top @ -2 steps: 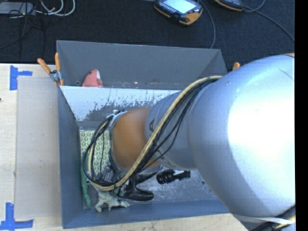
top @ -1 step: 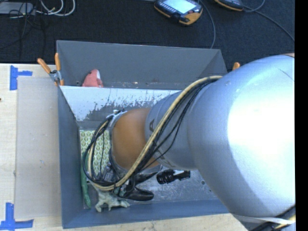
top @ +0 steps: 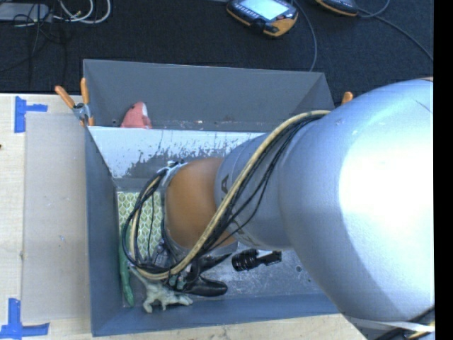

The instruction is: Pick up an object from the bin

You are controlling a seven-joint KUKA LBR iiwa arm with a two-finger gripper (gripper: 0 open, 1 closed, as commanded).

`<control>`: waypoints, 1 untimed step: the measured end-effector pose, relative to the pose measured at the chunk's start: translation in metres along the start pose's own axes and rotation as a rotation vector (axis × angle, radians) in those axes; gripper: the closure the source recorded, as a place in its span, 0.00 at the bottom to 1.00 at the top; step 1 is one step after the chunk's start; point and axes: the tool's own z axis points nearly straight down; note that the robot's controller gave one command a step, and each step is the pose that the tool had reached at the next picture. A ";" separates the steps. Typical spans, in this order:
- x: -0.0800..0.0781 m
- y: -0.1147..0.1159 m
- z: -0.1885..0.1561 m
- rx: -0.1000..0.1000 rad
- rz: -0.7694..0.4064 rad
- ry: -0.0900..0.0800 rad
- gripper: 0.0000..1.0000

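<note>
Grey metal bin [top: 99, 211]: gripper [top: 175, 273] hangs low beside a pale toy figure [top: 166, 299]; its grip cannot be told.

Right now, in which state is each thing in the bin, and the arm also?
Arm: reaching down into the bin, orange wrist cover low over the left front floor.
Green patterned sheet: lying flat at the left, partly under cables.
Black cylinder: lying on its side, close beside the arm.
Pale figure: lying by the front wall.
Pink thing: resting at the back left, apart from the arm.
</note>
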 end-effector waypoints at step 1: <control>0.003 -0.002 -0.011 0.009 -0.001 0.011 1.00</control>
